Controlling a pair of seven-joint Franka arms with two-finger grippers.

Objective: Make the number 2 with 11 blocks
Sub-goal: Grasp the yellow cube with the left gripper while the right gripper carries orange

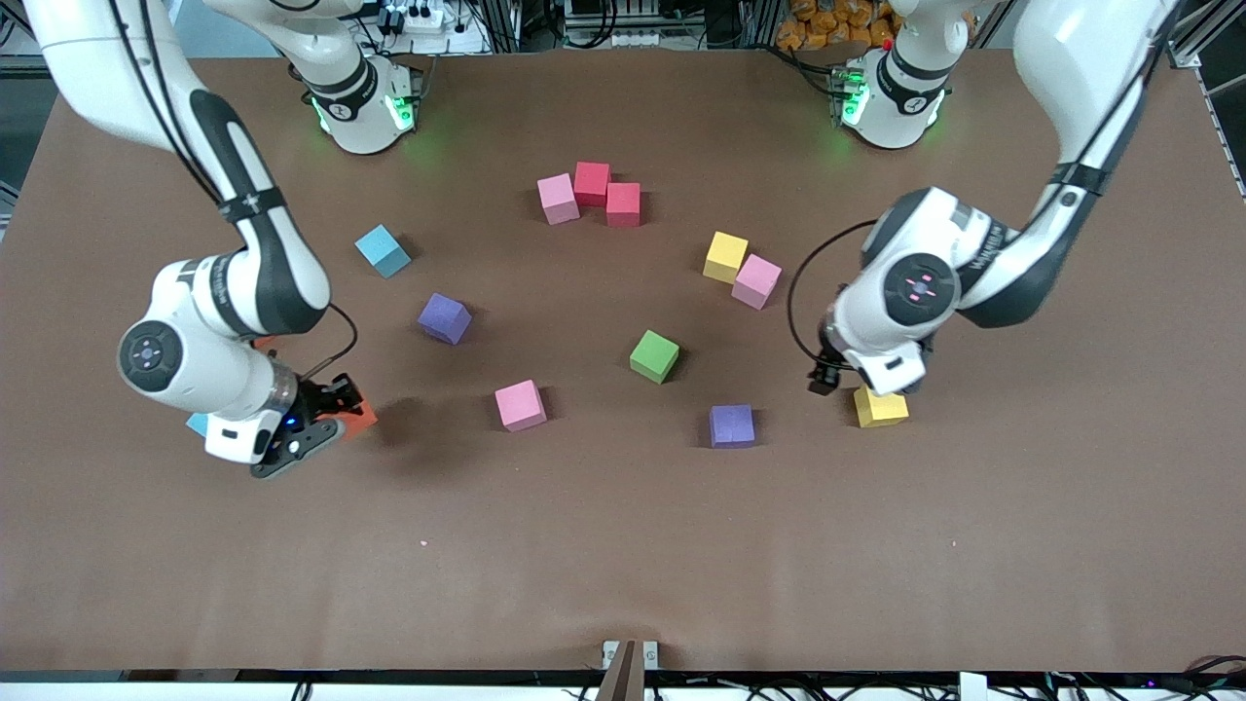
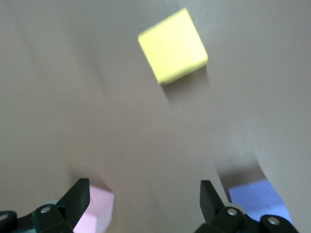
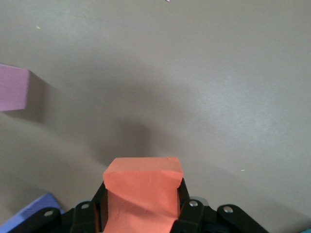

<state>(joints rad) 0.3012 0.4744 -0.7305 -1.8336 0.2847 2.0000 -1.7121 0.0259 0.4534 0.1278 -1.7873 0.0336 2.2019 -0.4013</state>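
Note:
My right gripper [image 1: 326, 425] [image 3: 142, 187] hangs well above the table at the right arm's end, shut on an orange block [image 1: 357, 416] [image 3: 143, 191]. Toward the left arm's end, my left gripper [image 1: 873, 382] [image 2: 144, 196] hovers open and empty high over the table, off to the side of a yellow block [image 1: 881, 407] [image 2: 172, 46]. The other blocks lie scattered: a pink [image 1: 558, 199] and two red [image 1: 591, 183] touching, light blue [image 1: 383, 250], purple [image 1: 445, 318], yellow [image 1: 725, 257] against pink [image 1: 756, 281], green [image 1: 654, 356], pink [image 1: 520, 405], purple [image 1: 732, 425]. The number 2 is not in view.
A sliver of another light blue block [image 1: 198, 424] peeks out under my right hand. The brown table [image 1: 623, 555] is bare along the edge nearest the front camera. The arms' bases stand at the farthest edge.

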